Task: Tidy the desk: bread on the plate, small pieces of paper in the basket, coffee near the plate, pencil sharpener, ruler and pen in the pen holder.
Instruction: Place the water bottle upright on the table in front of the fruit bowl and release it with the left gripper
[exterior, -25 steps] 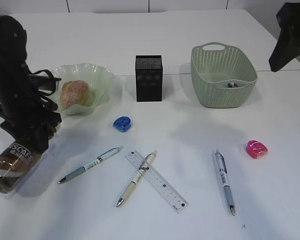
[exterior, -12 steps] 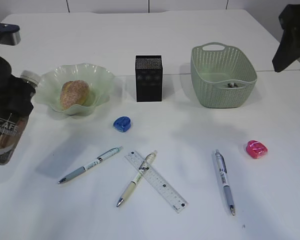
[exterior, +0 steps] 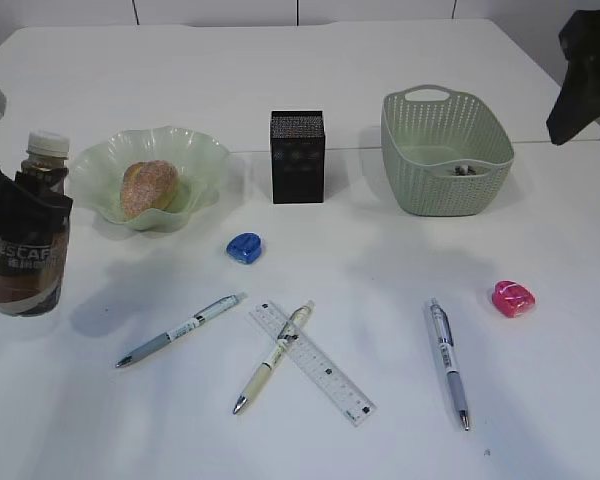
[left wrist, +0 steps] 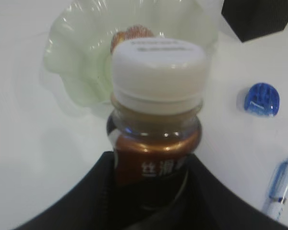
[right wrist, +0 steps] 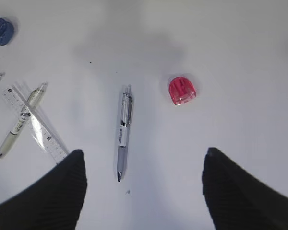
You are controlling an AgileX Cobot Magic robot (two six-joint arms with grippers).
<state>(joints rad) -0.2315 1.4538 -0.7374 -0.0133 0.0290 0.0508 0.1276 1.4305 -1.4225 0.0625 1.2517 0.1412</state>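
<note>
- Left claw grips the coffee bottle upright at the frame's left edge, beside the plate holding bread.
- Right claw hangs released over a pen on the worktop.

Smooth white tabletop fills nearly the whole exterior view; matte, soft shadows, even diffuse light. A seam crosses it at mid-depth. Behind the far edge, pale wall panels split by thin dark vertical joints.

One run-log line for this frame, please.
left gripper: shut on upright brown coffee bottle | right gripper: open, empty | bread roll: in green wavy plate
</note>
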